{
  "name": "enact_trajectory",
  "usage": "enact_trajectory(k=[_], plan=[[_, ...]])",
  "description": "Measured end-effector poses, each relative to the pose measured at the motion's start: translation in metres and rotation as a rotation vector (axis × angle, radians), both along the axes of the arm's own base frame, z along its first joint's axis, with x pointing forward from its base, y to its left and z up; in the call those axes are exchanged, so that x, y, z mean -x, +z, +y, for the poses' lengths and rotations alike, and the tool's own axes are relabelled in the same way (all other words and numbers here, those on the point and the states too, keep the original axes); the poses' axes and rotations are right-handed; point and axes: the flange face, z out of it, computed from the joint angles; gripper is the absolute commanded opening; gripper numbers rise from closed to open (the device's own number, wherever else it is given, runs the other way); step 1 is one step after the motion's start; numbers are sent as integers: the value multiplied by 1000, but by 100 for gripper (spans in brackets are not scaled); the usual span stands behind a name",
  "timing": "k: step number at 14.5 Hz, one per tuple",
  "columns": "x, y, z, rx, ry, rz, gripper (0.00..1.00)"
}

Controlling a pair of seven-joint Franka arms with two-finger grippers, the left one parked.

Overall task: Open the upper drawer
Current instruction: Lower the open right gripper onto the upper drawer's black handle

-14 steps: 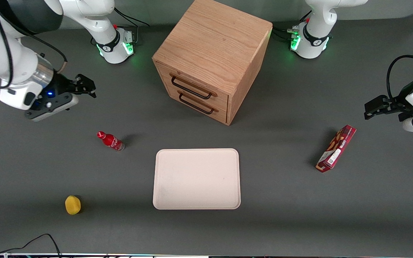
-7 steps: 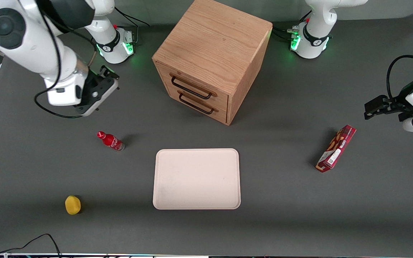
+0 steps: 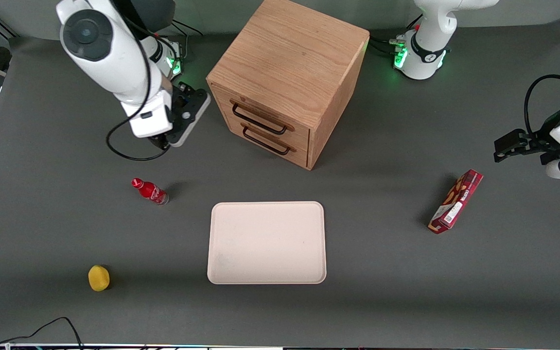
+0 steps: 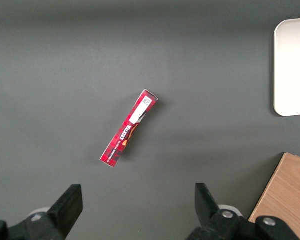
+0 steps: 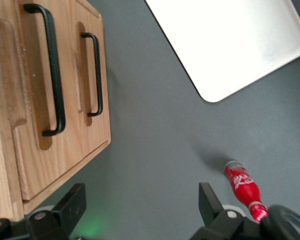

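Observation:
The oak cabinet (image 3: 287,73) stands at the back middle of the table, and both its drawers are shut flush. The upper drawer (image 3: 270,115) (image 5: 35,95) has a thin black bar handle (image 3: 259,120) (image 5: 54,70); the matching lower drawer (image 3: 274,141) (image 5: 92,110) sits under it. My right gripper (image 3: 190,109) (image 5: 141,202) hovers above the table beside the cabinet's front corner, toward the working arm's end. It is open wide, nothing is between its fingers (image 5: 74,200), and it is apart from the handle.
A red bottle (image 3: 149,191) (image 5: 242,184) stands on the table nearer the front camera than the gripper. A cream tray (image 3: 266,242) (image 5: 230,40) lies in front of the cabinet. A yellow object (image 3: 98,278) and a red snack box (image 3: 456,201) (image 4: 129,128) lie farther off.
The right arm has swung in from the working arm's end of the table toward the cabinet, and the gripper now hangs beside the drawers. Nothing else has moved.

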Motion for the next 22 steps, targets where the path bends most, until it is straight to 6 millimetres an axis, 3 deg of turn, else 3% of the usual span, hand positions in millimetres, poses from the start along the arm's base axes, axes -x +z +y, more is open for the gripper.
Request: enact_trajectory(k=[5,8,13,22], plan=[[-10,-26,24,-29,1,15,100],[-10,-49,49,-42,-29,27,100],[11,-60,90,-37,-74,36,100],[33,-87,125,-19,-19,83,100]])
